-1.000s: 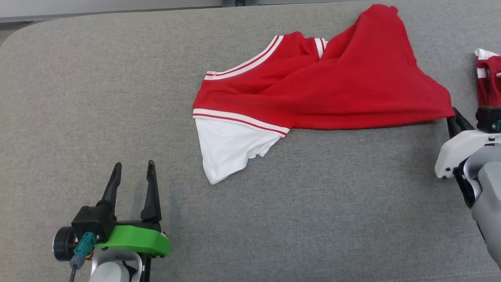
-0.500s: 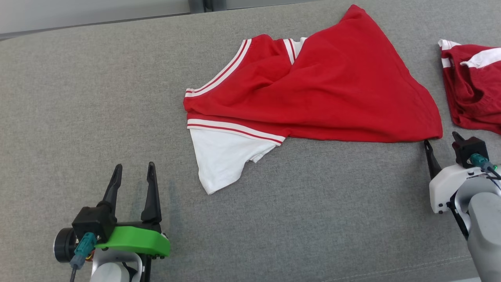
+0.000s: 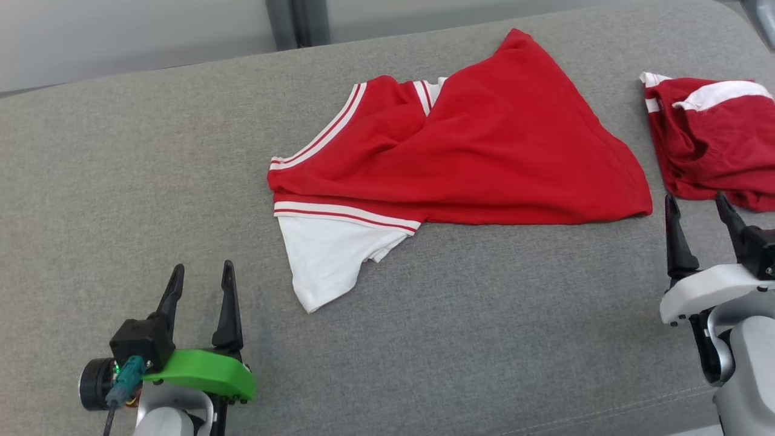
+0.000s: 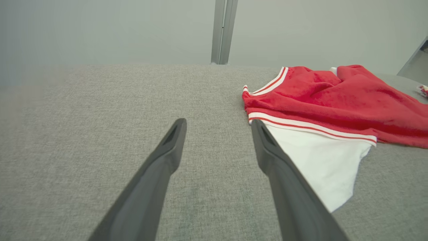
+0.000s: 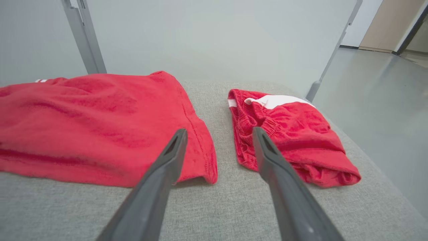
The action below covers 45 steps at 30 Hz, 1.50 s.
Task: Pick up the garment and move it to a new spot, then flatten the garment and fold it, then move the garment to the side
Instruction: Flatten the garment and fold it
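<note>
Head view: the red shirt (image 3: 484, 157) lies rumpled on the grey cushion (image 3: 151, 151), ahead of my left pincer (image 3: 203, 265) and right pincer (image 3: 694, 196), both spread apart. Left wrist: its white part (image 4: 317, 160) sits just right of my fingers (image 4: 284, 187). Right wrist: its hem (image 5: 207, 160) lies beside another red garment (image 5: 301, 144).

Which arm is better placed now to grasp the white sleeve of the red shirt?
Left: the open left gripper is near the white sleeve of the red shirt, while the right gripper is beside the far hem corner.
</note>
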### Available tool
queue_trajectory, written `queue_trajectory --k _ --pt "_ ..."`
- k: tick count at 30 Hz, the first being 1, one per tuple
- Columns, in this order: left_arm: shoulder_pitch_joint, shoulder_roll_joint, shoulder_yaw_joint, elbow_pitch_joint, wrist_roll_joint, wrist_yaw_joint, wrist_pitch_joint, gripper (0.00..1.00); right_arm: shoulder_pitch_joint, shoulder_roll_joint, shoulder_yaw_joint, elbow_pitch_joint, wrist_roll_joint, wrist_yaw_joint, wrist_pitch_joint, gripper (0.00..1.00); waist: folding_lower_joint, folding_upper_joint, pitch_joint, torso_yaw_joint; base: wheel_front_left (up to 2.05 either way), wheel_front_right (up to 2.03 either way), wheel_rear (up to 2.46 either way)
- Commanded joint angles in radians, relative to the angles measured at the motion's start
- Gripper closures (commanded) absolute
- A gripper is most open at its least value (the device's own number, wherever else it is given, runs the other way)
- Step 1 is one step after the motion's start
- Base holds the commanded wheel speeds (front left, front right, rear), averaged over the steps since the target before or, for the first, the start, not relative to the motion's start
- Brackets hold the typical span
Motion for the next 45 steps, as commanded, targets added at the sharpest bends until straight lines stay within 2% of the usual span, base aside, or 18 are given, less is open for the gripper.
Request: queue_trajectory --k 1,6,13,22,27,28,29,30,31,33,39,45 --pt "-0.031 0.002 -0.005 0.016 -0.008 -0.009 0.010 0.00 0.019 0.008 -0.005 -0.034 0.016 -0.001 -0.002 0.00 0.0000 0.0000 -0.010 -0.024 0.00 0.00 0.00" --pt "-0.109 -0.007 -0.035 0.103 -0.014 -0.035 0.053 0.00 0.036 0.043 0.001 -0.121 0.038 -0.001 0.001 0.00 0.0000 0.0000 0.004 -0.050 0.00 0.00 0.00" --pt "-0.238 -0.013 -0.078 0.249 0.004 -0.061 0.105 0.00 0.023 0.078 0.039 -0.167 0.038 -0.001 0.003 0.00 0.0000 0.0000 0.039 -0.088 0.00 0.00 0.00" --pt "-0.355 -0.016 -0.063 0.399 -0.015 -0.026 0.149 0.00 -0.001 0.089 0.069 -0.190 0.024 -0.001 0.002 0.00 0.0000 0.0000 0.070 -0.120 0.00 0.00 0.00" --pt "-0.404 -0.009 -0.076 0.469 -0.006 -0.009 0.217 0.00 -0.003 0.088 0.073 -0.200 0.019 -0.001 0.001 0.00 0.0000 0.0000 0.079 -0.128 0.00 0.00 0.00" --pt "-0.408 -0.009 -0.081 0.477 -0.004 -0.009 0.228 0.18 -0.002 0.089 0.072 -0.202 0.017 -0.001 0.000 0.00 0.0000 0.0000 0.080 -0.128 0.00 0.00 0.00" --pt "-0.411 -0.010 -0.083 0.481 -0.004 -0.010 0.234 0.55 -0.001 0.090 0.071 -0.204 0.016 -0.001 0.000 0.00 0.0000 0.0000 0.081 -0.128 0.00 0.00 0.00" --pt "-0.414 -0.011 -0.088 0.483 -0.003 -0.014 0.237 0.85 0.001 0.092 0.070 -0.207 0.015 -0.001 0.000 0.00 0.0000 0.0000 0.081 -0.127 0.00 0.00 0.00" --pt "-0.415 -0.012 -0.093 0.485 -0.001 -0.017 0.241 1.00 0.003 0.092 0.068 -0.209 0.014 -0.001 0.000 0.00 0.0000 0.0000 0.081 -0.126 0.00 0.00 0.00" --pt "-0.416 -0.012 -0.099 0.477 0.002 -0.021 0.222 1.00 0.006 0.093 0.062 -0.212 0.012 -0.001 0.000 0.00 0.0000 0.0000 0.081 -0.121 0.00 0.00 0.00" --pt "-0.384 -0.004 -0.064 0.418 -0.020 0.011 0.122 1.00 0.026 0.098 0.036 -0.218 0.002 -0.001 -0.001 0.00 0.0000 0.0000 0.070 -0.084 0.00 0.00 0.00" --pt "-0.328 0.038 -0.031 0.366 -0.043 0.025 0.137 1.00 0.038 0.098 0.020 -0.222 0.001 -0.001 -0.001 0.00 0.0000 0.0000 0.060 -0.044 0.00 0.00 0.00"
